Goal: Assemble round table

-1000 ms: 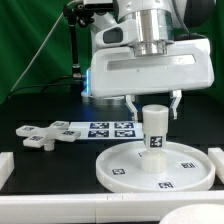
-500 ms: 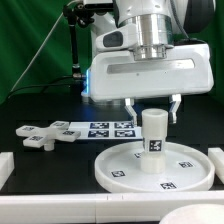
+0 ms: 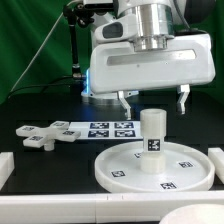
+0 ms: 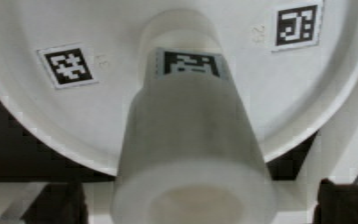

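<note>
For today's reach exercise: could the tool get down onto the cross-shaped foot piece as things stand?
Probably yes. The foot piece lies flat with nothing over it, and the tool hangs open above the leg, holding nothing.

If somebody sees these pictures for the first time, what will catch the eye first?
First, the big white hand, open over the top of the short cylinder leg, with its fingers well clear on either side. The leg stands upright in the middle of the round disc. At the exterior view's left, the cross-shaped foot piece lies apart, unattached.
</note>
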You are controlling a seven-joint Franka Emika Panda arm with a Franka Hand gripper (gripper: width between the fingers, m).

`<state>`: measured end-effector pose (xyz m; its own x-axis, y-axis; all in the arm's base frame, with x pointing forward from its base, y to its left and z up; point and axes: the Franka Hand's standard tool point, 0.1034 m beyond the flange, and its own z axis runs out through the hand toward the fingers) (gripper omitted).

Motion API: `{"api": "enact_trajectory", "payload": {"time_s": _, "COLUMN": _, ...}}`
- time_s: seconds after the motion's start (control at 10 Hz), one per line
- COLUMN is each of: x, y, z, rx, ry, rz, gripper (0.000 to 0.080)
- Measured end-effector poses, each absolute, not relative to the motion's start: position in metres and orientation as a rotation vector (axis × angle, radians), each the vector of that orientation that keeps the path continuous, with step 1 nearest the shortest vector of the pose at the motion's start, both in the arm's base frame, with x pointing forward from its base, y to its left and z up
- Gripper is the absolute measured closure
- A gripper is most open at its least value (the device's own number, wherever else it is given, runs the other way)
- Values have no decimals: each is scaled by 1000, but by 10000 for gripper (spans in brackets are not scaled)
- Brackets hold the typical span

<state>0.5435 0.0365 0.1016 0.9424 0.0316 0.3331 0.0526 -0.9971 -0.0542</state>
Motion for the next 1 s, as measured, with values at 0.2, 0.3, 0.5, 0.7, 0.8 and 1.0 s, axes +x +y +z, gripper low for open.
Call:
{"api": "enact_trajectory", "payload": {"time_s": 0.2, "x": 543, "y": 36, "z": 103, "rx": -3034, "ry": -65, "rz": -512, "gripper": 151}}
{"api": "enact_trajectory", "payload": {"time_s": 0.3, "x": 543, "y": 36, "z": 103, "rx": -3034, "ry": -64, "rz": -511, "gripper": 150}}
{"api": "enact_trajectory", "payload": {"time_s": 0.5, "x": 542, "y": 37, "z": 100, "rx": -3033, "ry": -77, "rz": -470, "gripper": 150}}
{"api": "enact_trajectory", "payload": {"time_s": 0.7, "x": 537, "y": 34, "z": 92, "rx": -3031, "ry": -87, "rz": -355, "gripper": 150}}
{"api": "enact_trajectory", "payload": {"time_s": 0.8, "x": 537, "y": 37, "z": 92, "rx": -3018, "ry": -118, "rz": -209, "gripper": 150}}
{"api": "enact_trajectory", "payload": {"time_s": 1.0, "x": 543, "y": 32, "z": 93, "rx": -3017, "ry": -171, "rz": -79, "gripper": 150}}
